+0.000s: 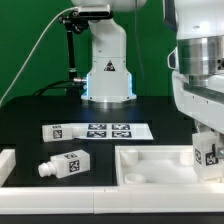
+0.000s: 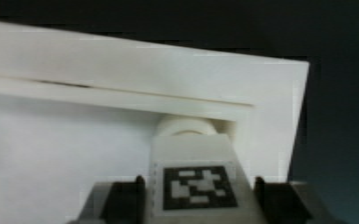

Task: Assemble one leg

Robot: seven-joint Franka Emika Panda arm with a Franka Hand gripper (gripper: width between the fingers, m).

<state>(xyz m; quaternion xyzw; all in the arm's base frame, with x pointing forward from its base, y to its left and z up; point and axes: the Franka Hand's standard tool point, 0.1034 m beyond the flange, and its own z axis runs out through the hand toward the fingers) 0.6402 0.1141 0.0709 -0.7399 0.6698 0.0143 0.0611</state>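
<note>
My gripper [image 1: 207, 157] is shut on a leg [image 1: 208, 153], a small white block with a black-and-white tag, and holds it upright over the right end of the large white tabletop [image 1: 150, 166]. In the wrist view the leg [image 2: 195, 168] sits between my two dark fingers [image 2: 119, 197], its round stub [image 2: 188, 127] down in the tabletop's round corner socket. A second leg [image 1: 64, 165] lies on its side on the black table at the exterior view's left, stub pointing left.
The marker board [image 1: 97, 131] lies flat behind the loose leg. A white part [image 1: 5, 165] sits at the exterior view's left edge. The robot base [image 1: 106, 70] stands at the back. A white rail [image 1: 60, 207] runs along the front.
</note>
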